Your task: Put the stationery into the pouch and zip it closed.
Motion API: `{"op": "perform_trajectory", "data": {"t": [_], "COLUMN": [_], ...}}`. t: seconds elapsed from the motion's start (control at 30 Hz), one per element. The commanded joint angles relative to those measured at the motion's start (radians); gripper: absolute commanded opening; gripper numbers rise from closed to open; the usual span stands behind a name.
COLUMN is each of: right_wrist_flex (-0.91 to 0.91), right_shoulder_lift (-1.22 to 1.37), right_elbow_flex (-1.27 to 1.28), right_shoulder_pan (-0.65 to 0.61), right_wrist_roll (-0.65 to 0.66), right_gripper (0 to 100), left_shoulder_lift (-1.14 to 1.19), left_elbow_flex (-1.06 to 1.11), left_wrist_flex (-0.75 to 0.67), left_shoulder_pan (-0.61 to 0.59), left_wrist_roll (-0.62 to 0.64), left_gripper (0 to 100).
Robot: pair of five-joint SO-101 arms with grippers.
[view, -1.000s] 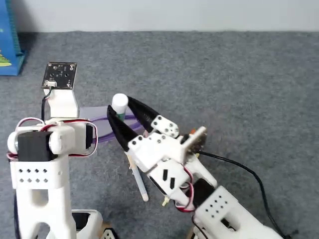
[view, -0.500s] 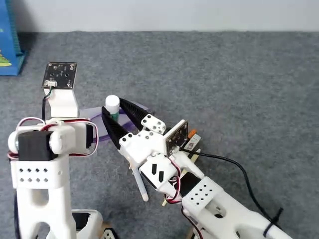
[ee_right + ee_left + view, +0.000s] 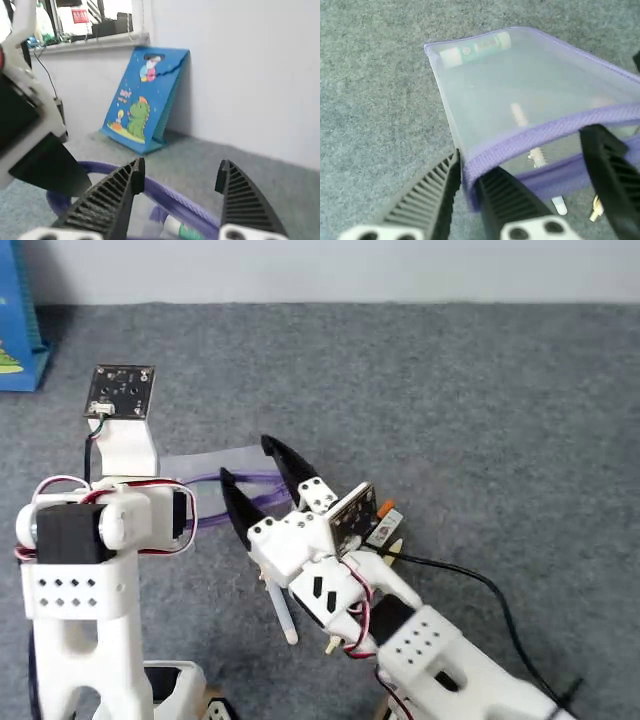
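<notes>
We see the left gripper (image 3: 466,169) pinching the pouch (image 3: 530,85) by its purple rim (glue stick (image 3: 476,48) inside), the right gripper (image 3: 179,175) spread above.

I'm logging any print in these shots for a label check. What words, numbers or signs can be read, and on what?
On the glue stick inside the pouch: a green label with print, too blurred to read.
On the blue gift bag: a cartoon dinosaur and small yellow lettering, too small to read.
On the red sign by the window: blurred, unreadable.
No text can be quoted from these pictures.
</notes>
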Motion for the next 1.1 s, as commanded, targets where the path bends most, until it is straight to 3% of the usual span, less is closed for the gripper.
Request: {"op": "perform_trajectory", "data": {"t": [0.0,0.1,0.2,0.43,0.67,1.07], "right_wrist_flex": [0.452,0.843,1.113,1.395,1.397,1.018], "right_shoulder_lift": [-0.165,-0.268,-0.334,-0.285,0.010,0.475], "right_elbow_flex": [-0.149,-0.269,-0.362,-0.407,-0.410,-0.410], "right_shoulder_pan": [0.054,0.110,0.157,0.246,0.360,0.484], "right_wrist_roll": [-0.112,-0.198,-0.241,-0.315,-0.362,-0.334], "right_gripper": [23.1,23.1,23.1,23.1,23.1,23.1], "left_shoulder_lift": [0.000,0.000,0.000,0.000,0.000,0.000], "left_elbow_flex": [-0.022,-0.021,-0.021,-0.018,-0.018,-0.012], "left_wrist_flex": [0.020,0.020,0.018,0.018,0.018,0.018], "left_shoulder_pan": [-0.054,-0.129,-0.187,-0.222,-0.222,-0.226], "left_wrist_roll": [0.003,-0.048,-0.078,-0.092,-0.094,-0.094], "left_gripper": [1,1,1,1,1,1]}}
